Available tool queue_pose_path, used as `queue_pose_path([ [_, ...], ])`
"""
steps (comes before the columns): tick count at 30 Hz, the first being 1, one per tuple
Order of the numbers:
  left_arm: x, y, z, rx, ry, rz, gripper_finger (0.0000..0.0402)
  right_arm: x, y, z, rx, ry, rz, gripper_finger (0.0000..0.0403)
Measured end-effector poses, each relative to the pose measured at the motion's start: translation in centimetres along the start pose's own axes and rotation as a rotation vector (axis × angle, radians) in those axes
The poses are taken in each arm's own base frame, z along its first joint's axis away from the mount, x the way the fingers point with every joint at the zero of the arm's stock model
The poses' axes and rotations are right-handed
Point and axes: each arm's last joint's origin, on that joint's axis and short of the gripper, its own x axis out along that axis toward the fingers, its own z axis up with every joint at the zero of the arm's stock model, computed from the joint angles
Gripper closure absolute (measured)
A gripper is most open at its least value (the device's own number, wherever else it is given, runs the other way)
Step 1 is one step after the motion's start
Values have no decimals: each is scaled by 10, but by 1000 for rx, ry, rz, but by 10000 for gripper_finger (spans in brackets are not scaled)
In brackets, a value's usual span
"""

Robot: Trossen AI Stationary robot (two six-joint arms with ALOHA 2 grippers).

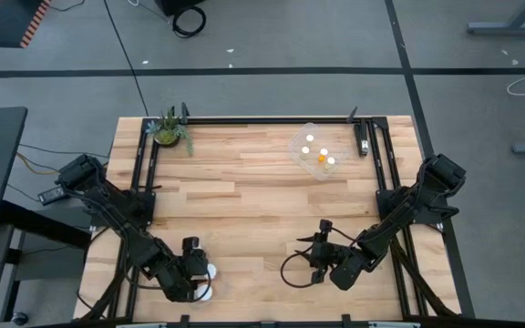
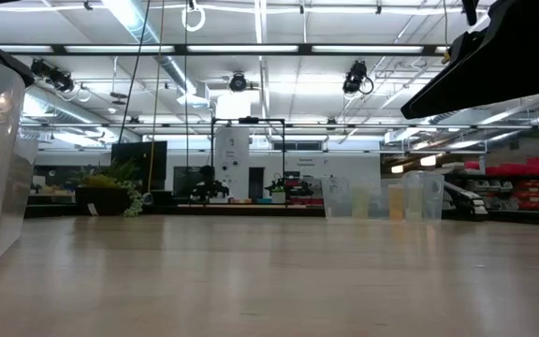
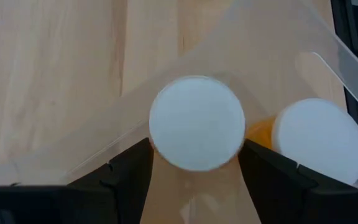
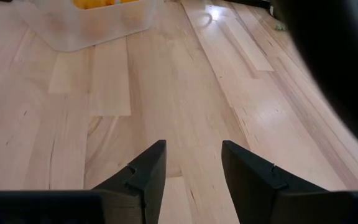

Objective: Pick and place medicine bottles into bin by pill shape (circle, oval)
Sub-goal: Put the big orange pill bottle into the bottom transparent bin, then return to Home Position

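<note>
- Two white-capped medicine bottles stand inside my near clear bin, at the counter front edge.
- My left gripper straddles one cap, apparently released; contact is unclear.
- Bottles look light, rigid, smooth: take hold across the cap.
- My right gripper waits with jaws parted, holding nothing.

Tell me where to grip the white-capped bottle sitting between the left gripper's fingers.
Probably by the round white cap of the bottle, coming straight down from above. It stands upright in a clear bin, cap facing the left gripper, whose fingers already flank the cap. A second bottle crowds one side, so a sideways approach looks blocked.
</note>
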Motion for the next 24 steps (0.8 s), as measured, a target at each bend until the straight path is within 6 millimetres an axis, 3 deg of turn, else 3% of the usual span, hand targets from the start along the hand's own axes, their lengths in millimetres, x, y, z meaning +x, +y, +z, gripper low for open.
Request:
queue_pose_path([
  [9, -1, 0, 2, 30, 16, -4, 170, 0, 0, 0, 1, 0, 0, 240],
  [17, -18, -11, 22, 130, 8, -17, 191, 0, 0, 0, 0, 1, 2, 240],
  [24, -35, -9, 37, 143, 54, 58, 220, 4, -1, 0, -11, 37, 51, 241],
])
